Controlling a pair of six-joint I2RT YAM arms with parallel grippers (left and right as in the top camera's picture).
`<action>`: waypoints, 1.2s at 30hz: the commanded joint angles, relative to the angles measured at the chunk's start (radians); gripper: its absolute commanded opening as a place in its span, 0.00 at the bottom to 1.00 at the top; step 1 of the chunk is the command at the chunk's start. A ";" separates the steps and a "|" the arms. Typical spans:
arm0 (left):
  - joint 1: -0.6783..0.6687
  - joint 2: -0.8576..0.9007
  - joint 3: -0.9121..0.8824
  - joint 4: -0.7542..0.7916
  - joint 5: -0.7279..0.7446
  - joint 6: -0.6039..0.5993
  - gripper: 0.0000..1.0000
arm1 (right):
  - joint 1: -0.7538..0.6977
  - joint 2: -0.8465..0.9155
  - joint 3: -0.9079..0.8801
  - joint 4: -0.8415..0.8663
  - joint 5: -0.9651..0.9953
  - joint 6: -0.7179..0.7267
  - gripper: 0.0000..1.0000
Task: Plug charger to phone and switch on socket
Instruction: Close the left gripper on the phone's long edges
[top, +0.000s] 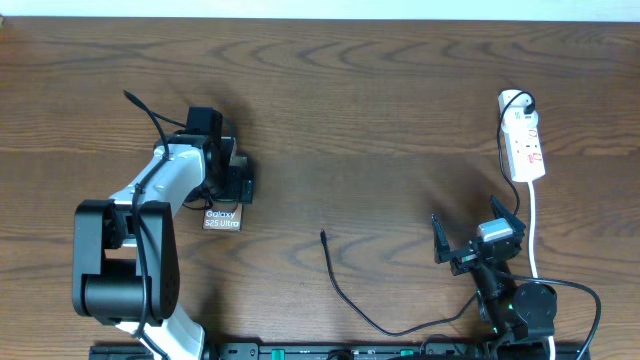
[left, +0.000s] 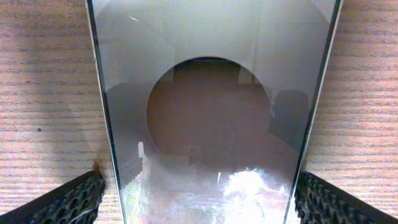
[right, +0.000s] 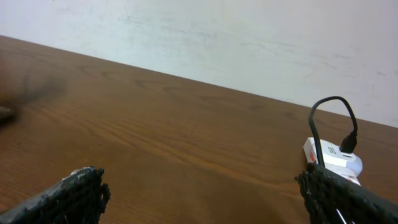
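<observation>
The left gripper (left: 200, 186) sat over the phone (left: 211, 93) with its jaws spread to the slab's width. In the wrist view its fingers (left: 71, 199) sat just outside both long edges, open and not clamped on the phone. The glossy face ran straight ahead from between the jaws and out past the top of that view, with a dark round reflection in its middle. From overhead only the end with the white "Galaxy S25 Ultra" lettering showed clear of the gripper, lying flat on the table (top: 380, 90).

The right gripper (right: 200, 186) had its jaws wide apart with nothing between them but bare wood. The socket (right: 333, 155) lay ahead of those jaws on the right finger's side, well apart from the tips and close to the table's far edge below the wall (right: 249, 37). Its white cord (top: 533, 225) ran back past the outside of that finger.

The charger (top: 331, 268) lay loose on the wood. Its plug tip (top: 323, 236) sat between the two grippers — nearer the phone than the socket, but touching neither — and the cable curled back toward the right arm's base. Open tabletop lay between tip and phone, and between the right jaws and the socket.
</observation>
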 joint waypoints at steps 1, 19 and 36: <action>-0.003 0.019 -0.039 0.002 0.021 0.011 0.98 | -0.004 -0.006 -0.001 -0.005 0.003 0.014 0.99; -0.003 0.019 -0.078 0.042 0.021 0.010 0.98 | -0.004 -0.006 -0.001 -0.005 0.003 0.014 0.99; -0.003 0.019 -0.078 0.042 0.021 0.010 1.00 | -0.004 -0.006 -0.001 -0.005 0.003 0.014 0.99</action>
